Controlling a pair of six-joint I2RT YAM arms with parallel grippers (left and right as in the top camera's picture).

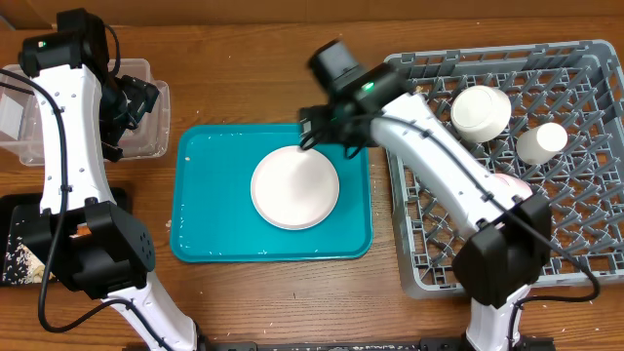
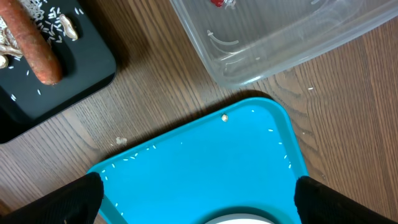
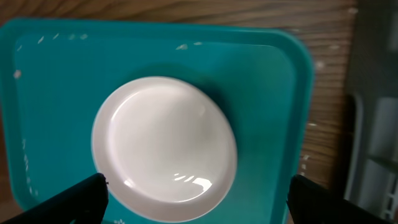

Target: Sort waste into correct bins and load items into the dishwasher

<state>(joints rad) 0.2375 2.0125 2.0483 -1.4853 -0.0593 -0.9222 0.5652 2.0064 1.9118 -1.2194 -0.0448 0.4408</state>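
One plate [image 1: 294,188] on teal tray [image 1: 210,219], bowl [image 1: 481,109] and cup [image 1: 542,141] in rack [image 1: 575,234]

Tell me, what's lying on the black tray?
An orange sausage stick lies on the black tray, with white crumbs and a beige scrap beside it. Part of the tray runs off the left wrist picture, and from overhead the left arm hides some.

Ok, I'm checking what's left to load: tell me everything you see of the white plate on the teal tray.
The plate is round, plain glossy white, ceramic-looking, with a shallow raised rim. It looks empty and clean, lying flat and right way up near the middle of the tray, touching nothing else.
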